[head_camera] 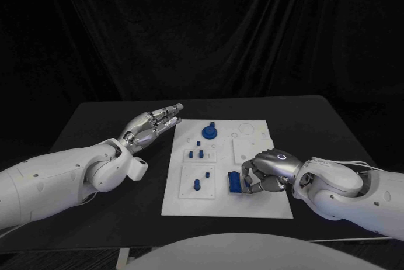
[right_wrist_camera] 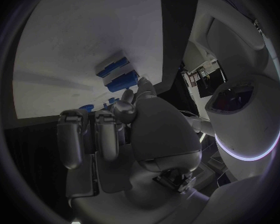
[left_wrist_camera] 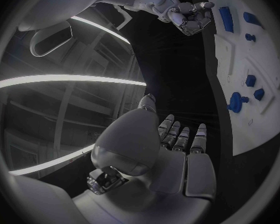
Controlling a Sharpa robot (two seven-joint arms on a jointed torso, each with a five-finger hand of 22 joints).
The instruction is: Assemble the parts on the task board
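Observation:
The white task board [head_camera: 253, 203] lies in the middle of the black table. A long blue block [head_camera: 234, 182] stands near its front. My right hand [head_camera: 268, 170] sits just right of that block with its fingers curled in; the left wrist view shows a thin strip of board between this hand [left_wrist_camera: 185, 14] and the block [left_wrist_camera: 226, 19]. The right wrist view shows the block [right_wrist_camera: 121, 81] close to a fingertip of the right hand [right_wrist_camera: 134, 129]. A round blue part [head_camera: 209, 131] stands at the board's far end. My left hand [head_camera: 152, 127] hovers left of the board, fingers straight and apart, holding nothing.
Small blue pieces [head_camera: 199, 154] stand in the board's middle left, and two blue pegs [head_camera: 202, 180] in the front left panel. Bare black table [head_camera: 312, 124] surrounds the board on all sides.

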